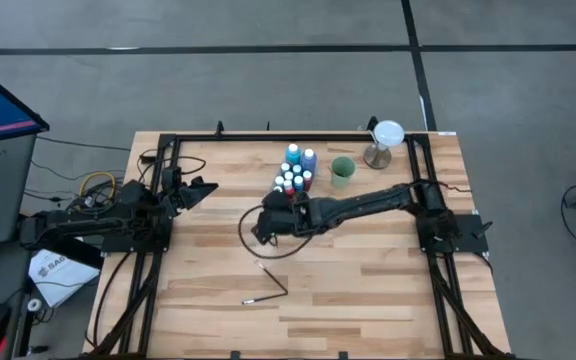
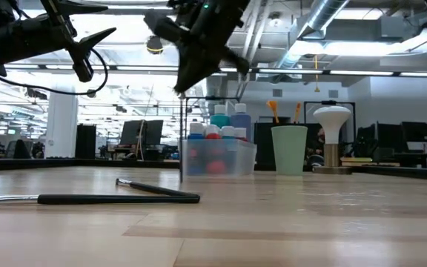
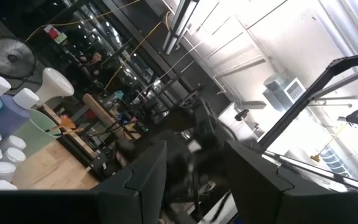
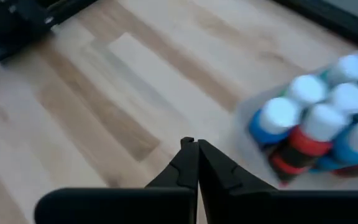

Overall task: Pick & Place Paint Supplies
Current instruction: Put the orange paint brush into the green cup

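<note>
Standing beside the tray, cup and lamp crowd bottles.

Bright even overhead light, ceiling glare in low and left wrist views, blurred paint bottles.

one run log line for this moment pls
left gripper: raised at table's left, jaws open, empty | right gripper: jaws shut, empty, above table beside paint bottles in tray | two paintbrushes lying on table

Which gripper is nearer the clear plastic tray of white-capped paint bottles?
Right. The right gripper, fingers shut, hovers just beside the clear plastic tray of white-capped paint bottles; the left gripper waits farther off near the table's left side.
</note>
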Tool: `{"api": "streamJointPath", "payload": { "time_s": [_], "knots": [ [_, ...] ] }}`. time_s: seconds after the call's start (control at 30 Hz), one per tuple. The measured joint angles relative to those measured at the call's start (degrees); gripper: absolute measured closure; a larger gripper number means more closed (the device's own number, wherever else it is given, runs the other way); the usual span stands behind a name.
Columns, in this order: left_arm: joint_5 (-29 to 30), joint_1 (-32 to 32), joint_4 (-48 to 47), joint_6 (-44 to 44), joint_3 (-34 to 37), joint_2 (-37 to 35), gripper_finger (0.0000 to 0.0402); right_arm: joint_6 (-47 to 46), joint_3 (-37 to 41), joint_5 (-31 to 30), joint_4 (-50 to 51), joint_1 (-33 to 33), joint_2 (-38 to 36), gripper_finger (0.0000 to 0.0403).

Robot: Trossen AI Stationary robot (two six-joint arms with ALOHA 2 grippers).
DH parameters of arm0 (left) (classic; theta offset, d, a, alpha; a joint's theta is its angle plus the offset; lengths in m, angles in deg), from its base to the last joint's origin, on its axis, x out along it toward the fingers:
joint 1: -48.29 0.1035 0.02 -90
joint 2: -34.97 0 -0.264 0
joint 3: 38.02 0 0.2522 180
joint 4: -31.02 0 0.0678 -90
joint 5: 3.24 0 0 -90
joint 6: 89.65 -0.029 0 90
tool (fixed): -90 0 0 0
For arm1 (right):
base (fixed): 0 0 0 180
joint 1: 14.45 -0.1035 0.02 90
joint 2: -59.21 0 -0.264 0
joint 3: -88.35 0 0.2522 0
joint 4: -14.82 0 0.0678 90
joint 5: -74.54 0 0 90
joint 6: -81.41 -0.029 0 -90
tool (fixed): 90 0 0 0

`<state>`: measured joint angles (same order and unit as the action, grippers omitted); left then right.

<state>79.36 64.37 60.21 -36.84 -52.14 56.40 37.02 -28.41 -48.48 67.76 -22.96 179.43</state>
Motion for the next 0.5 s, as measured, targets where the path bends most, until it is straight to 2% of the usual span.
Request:
{"api": "streamJointPath", "payload": {
  "time_s": [0.5],
  "knots": [
    [0.0, 0.0, 0.0, 0.0, 0.0, 0.0, 0.0247, 4.5, 0.0, -3.3, 9.0, 1.5, -13.1, 0.0403]
  ]
}}
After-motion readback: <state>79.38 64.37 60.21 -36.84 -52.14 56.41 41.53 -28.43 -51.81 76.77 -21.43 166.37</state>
